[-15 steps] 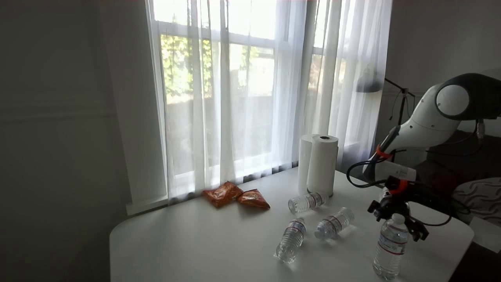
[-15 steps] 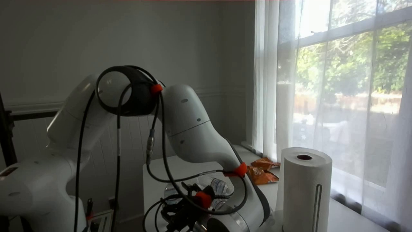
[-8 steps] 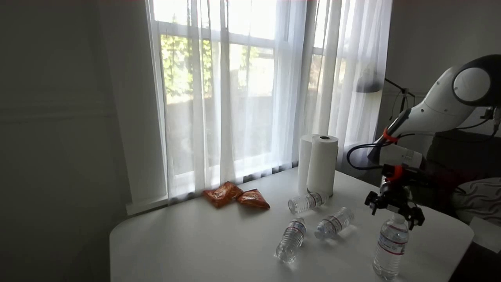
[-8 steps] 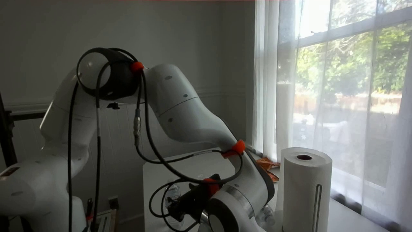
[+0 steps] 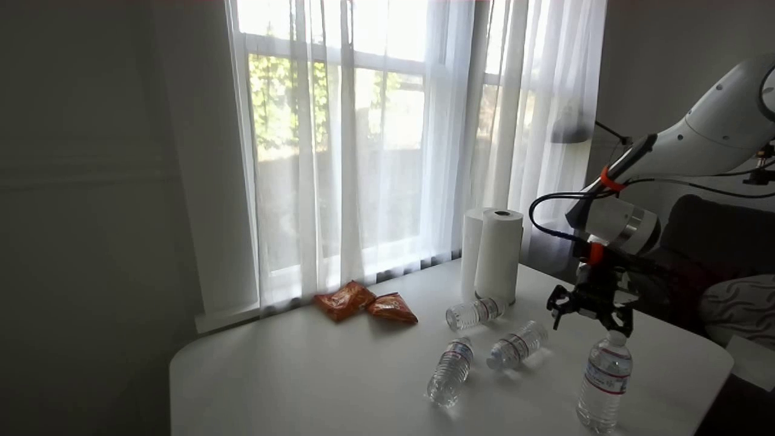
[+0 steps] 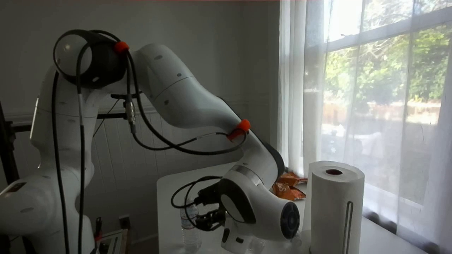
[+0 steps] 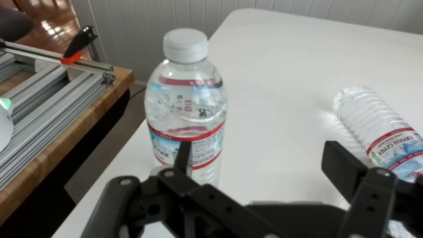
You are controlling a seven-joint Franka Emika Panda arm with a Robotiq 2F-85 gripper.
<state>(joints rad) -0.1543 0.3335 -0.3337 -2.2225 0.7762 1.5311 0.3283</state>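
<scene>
My gripper (image 7: 259,158) is open and empty above the white table. It also shows in both exterior views (image 5: 591,321) (image 6: 212,218). The nearest thing is an upright clear water bottle (image 7: 186,99) with a white cap and a red-edged label. In the wrist view the left finger overlaps the bottle's label; I cannot tell whether they touch. The bottle also shows in both exterior views (image 5: 605,381) (image 6: 190,234). A similar bottle (image 7: 380,124) lies on its side beyond the right finger. Three bottles (image 5: 451,370) (image 5: 517,345) (image 5: 476,313) lie on the table.
Paper towel rolls (image 5: 500,257) (image 6: 337,208) stand by the curtained window. Two orange snack bags (image 5: 345,300) (image 5: 392,307) lie at the window edge of the table (image 5: 290,375). A wooden bench with metal rails (image 7: 62,99) and a clamp stands beyond the table edge.
The arm has moved the gripper a little way at about the same height, and the wrist has turned. In an exterior view the gripper has moved a little left by the upright bottle. The bottles have not moved.
</scene>
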